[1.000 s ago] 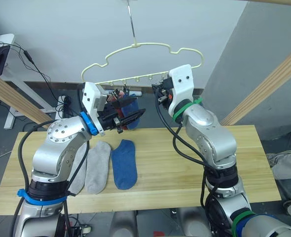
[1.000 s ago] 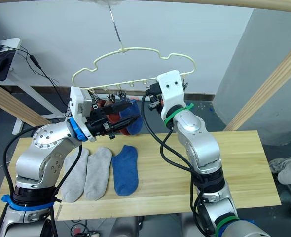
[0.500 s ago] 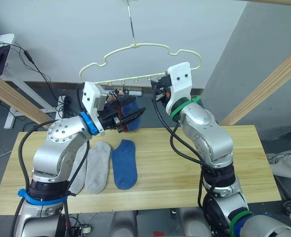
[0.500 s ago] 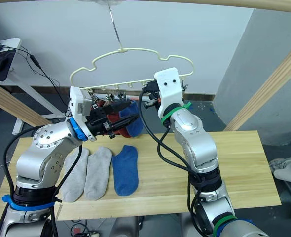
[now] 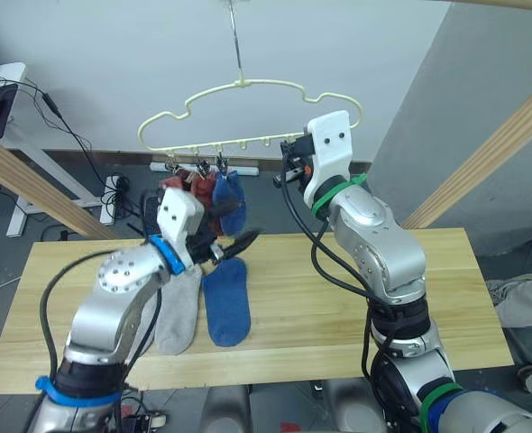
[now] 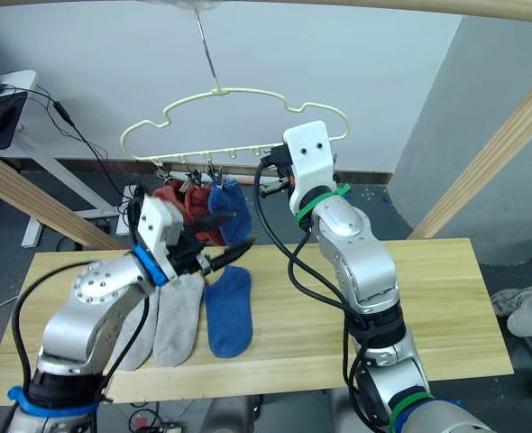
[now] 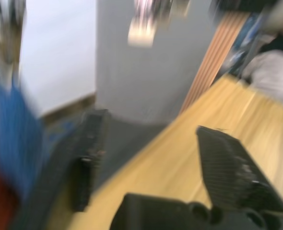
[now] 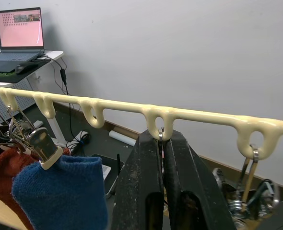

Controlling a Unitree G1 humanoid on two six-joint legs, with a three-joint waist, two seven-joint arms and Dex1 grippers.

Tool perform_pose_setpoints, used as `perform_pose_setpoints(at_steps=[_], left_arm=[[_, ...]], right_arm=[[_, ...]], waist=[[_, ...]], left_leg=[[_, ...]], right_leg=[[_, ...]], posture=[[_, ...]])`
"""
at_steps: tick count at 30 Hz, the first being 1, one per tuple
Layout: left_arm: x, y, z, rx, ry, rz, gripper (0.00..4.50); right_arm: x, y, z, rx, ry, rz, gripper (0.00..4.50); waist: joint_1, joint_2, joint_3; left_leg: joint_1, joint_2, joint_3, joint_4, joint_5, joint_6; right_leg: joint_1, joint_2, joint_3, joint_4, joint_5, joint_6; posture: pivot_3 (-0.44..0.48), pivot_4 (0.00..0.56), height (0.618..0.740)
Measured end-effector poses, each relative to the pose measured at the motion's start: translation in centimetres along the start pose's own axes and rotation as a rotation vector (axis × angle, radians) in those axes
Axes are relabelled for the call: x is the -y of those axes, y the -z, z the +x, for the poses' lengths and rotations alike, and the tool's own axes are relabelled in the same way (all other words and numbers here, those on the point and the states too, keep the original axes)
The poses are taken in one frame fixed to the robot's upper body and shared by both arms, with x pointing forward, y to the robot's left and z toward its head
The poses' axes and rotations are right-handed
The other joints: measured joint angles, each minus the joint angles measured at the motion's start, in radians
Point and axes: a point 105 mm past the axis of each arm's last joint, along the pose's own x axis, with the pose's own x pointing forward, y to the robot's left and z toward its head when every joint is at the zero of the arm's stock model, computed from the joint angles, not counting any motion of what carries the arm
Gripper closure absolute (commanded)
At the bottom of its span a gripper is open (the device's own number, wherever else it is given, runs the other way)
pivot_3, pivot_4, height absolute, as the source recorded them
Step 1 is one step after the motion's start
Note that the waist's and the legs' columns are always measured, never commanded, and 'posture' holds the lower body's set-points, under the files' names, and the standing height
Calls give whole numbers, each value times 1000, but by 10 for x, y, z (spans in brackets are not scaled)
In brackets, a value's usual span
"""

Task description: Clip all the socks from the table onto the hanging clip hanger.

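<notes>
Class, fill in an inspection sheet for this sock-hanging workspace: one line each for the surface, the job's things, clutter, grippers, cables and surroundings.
Surface: the table, light wood planks, bare on the robot's right half.
Job's things: the clip hanger hangs above the table's far edge; a blue sock and rust-red socks hang from its clips; two grey socks and one blue sock on the table lie side by side.
Clutter: nothing seen on the table.
Grippers: left gripper open, empty, in front of the hung socks; right gripper shut on a hanger clip.
Cables: black wires on the floor behind.
Surroundings: wooden poles, a laptop on a side desk.
</notes>
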Motion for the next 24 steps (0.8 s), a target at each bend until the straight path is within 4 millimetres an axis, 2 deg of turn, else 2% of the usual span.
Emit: perform_pose_setpoints(at_steps=[1, 4, 9, 15, 18, 24], left_arm=[[-1, 15, -3, -45, -27, -10, 13], [4, 45, -8, -133, -56, -36, 13], [4, 98, -4, -265, -136, -154, 13], [-5, 123, 2, -339, -182, -206, 13], [-6, 126, 5, -346, -183, -206, 594], [-5, 128, 4, -343, -164, -199, 2296]], right_arm=[[2, 0, 0, 1, 5, 2, 4500], [3, 0, 0, -1, 9, 4, 4500], [3, 0, 1, -3, 7, 4, 4500], [5, -3, 2, 1, 10, -1, 4500], [6, -3, 2, 2, 12, -2, 4500], [6, -4, 2, 2, 13, -2, 4500]], waist=[[1, 0, 0], [1, 0, 0], [3, 0, 0], [-2, 0, 0], [-5, 0, 0], [-12, 0, 0]], left_leg=[[0, 0, 0, 0, 0, 0], [0, 0, 0, 0, 0, 0], [0, -1, 0, 3, 1, 1], [0, -1, 0, 10, 0, 1], [0, -1, -1, 12, 0, 1], [1, -1, 0, 12, 1, 1]], right_leg=[[0, 0, 0, 0, 0, 0], [0, 0, 0, 1, 0, 0], [0, 0, 0, 4, 0, 0], [0, 1, 0, 11, 0, 0], [0, 1, 0, 12, 0, 0], [0, 1, 0, 13, 0, -1]], posture=[[-24, 302, 735], [-28, 306, 735], [-44, 308, 735], [-55, 309, 735], [-58, 310, 735], [-61, 310, 735]])
